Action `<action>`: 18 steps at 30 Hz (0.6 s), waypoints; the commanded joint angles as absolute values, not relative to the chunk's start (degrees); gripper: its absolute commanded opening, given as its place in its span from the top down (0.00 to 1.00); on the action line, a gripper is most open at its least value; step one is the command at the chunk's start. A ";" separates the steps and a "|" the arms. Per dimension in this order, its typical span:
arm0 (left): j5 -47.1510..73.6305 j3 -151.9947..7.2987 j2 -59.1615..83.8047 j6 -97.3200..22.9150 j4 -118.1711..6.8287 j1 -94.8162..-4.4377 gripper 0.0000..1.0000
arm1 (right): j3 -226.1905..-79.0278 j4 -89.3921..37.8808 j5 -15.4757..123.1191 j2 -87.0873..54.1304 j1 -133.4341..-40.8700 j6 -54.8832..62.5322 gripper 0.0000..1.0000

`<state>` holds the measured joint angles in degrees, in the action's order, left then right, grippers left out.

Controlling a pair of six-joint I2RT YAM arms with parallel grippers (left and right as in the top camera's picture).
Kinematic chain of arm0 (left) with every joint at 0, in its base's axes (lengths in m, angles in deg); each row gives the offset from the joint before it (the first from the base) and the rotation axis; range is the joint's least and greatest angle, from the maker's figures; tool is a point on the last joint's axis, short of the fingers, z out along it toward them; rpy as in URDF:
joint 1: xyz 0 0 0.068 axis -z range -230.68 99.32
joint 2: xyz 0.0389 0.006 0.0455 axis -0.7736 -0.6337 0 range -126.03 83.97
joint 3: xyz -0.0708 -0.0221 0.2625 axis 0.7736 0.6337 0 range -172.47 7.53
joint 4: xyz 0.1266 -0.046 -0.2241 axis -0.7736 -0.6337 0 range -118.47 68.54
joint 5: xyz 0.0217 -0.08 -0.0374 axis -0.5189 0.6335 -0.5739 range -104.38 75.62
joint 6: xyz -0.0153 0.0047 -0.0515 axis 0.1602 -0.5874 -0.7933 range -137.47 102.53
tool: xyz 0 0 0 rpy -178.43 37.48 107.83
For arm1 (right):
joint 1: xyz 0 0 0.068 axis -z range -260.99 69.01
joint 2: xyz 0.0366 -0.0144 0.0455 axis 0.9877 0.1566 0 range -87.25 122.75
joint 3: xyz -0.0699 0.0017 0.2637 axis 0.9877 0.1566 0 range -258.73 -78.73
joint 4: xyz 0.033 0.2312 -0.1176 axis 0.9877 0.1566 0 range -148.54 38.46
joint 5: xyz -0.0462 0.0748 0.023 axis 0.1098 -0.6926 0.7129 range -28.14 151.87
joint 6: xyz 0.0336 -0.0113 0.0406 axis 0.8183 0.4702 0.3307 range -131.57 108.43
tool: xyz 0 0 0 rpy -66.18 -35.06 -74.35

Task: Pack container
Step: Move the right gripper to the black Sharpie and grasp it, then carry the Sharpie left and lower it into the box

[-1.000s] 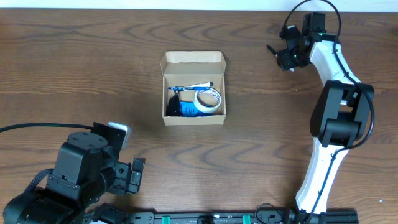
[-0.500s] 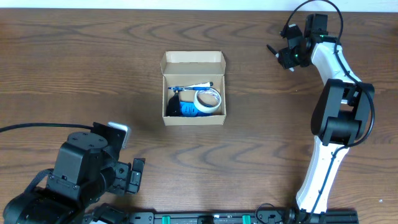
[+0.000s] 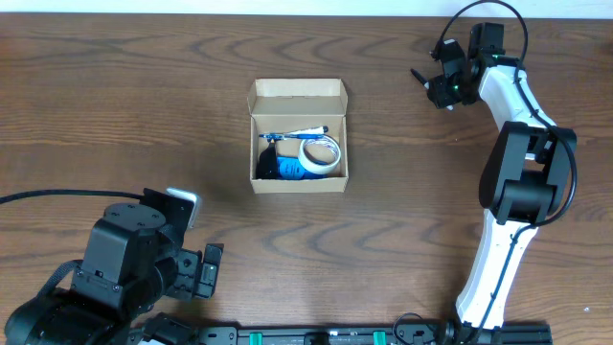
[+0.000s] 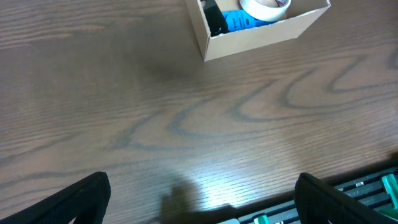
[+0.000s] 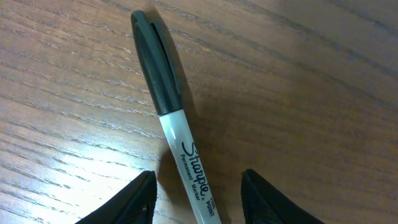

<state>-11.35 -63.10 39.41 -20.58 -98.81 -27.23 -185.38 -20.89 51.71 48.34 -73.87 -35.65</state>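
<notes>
The right claw (image 5: 198, 182) is straddling a black marker (image 5: 166, 102) lying on the desk (image 5: 311, 93), jaws parted and clear of it, while the left claw (image 4: 202, 190) is hovering fully released, apart from the container (image 4: 261, 37).

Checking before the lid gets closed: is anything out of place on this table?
One thing: a black Sharpie marker lies on the table, well to the right of the open container, between the right pincer's spread fingers but not gripped. The tape roll already sits inside the container.
</notes>
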 commanded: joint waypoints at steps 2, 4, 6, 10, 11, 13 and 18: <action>-11.37 -63.89 39.46 -20.21 -98.85 -27.41 0.05 | -184.66 -20.65 51.14 48.86 -73.57 -36.06 0.54; -11.37 -63.89 39.46 -20.21 -98.85 -27.41 0.05 | -184.62 -20.61 51.14 48.86 -73.57 -36.09 0.54; -11.37 -63.89 39.46 -20.21 -98.83 -27.41 0.05 | -184.40 -20.63 51.17 48.86 -73.57 -36.09 0.54; -11.37 -63.89 39.46 -20.21 -98.83 -27.41 0.05 | -183.88 -20.35 51.17 48.86 -73.57 -36.06 0.54; -11.37 -63.89 39.46 -20.21 -98.85 -27.41 0.05 | -183.88 -20.17 51.19 48.86 -73.57 -36.06 0.54; -11.37 -63.89 39.46 -20.21 -98.83 -27.41 0.05 | -183.85 -19.95 51.34 48.86 -73.57 -36.06 0.53; -11.37 -63.89 39.46 -20.21 -98.83 -27.41 0.05 | -183.85 -19.25 51.32 48.86 -73.57 -36.04 0.58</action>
<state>-11.35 -63.10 39.41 -20.60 -98.78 -27.23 -184.40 -19.76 51.63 48.34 -73.87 -35.69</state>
